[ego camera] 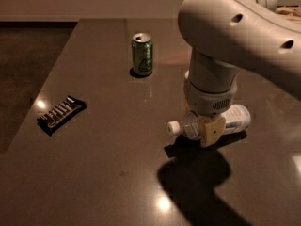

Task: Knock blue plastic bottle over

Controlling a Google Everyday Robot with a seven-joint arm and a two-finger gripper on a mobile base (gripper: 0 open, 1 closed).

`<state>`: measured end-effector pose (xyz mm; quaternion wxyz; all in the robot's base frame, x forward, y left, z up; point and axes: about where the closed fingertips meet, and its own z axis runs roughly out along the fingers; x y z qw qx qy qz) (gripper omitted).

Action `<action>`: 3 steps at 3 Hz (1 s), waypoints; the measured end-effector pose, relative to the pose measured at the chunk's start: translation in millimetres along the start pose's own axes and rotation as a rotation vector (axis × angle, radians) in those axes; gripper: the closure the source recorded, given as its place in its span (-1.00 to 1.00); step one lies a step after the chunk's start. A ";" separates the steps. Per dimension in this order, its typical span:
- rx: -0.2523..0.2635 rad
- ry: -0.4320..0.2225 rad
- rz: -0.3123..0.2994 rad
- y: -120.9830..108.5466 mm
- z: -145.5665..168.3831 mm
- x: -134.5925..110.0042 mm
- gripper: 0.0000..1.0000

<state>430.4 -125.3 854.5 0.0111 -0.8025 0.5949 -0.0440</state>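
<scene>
Logged the blue plastic bottle (235,119) down on its side on the table (103,173), right of centre, long axis running left to right. Noted the white cap (173,127) pointing left and the pale labelled end pointing right, sticking out past the wrist. Found the gripper (206,132) low over the neck end of the bottle, close to the tabletop, with a tan block of it set in front of the clear plastic on the near side. Could not tell whether open or closed, nor whether pressing on the bottle or merely beside it; far side hidden behind the wrist. Traced the white arm (235,27) up from the gripper and off to the far right, bulky, filling the upper right corner. Marked a dark shadow (197,178) spread on the table just near of the bottle and gripper. Spotted a green can (142,54) upright toward the far side, left of the arm, well apart from the bottle, top opened. Spotted also a dark snack bar (61,113) flat near the left edge, angled, well apart from everything else. Saw small bright glints of overhead light on the glossy brown tabletop, near and left. Made out dark floor (28,69) beyond the left edge and a pale wall at the far side.
</scene>
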 end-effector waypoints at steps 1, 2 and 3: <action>0.001 0.011 -0.009 5.7 15.5 5.6 -0.71; 0.003 0.010 -0.009 4.9 14.9 4.8 -1.00; 0.003 0.010 -0.009 4.9 14.9 4.8 -1.00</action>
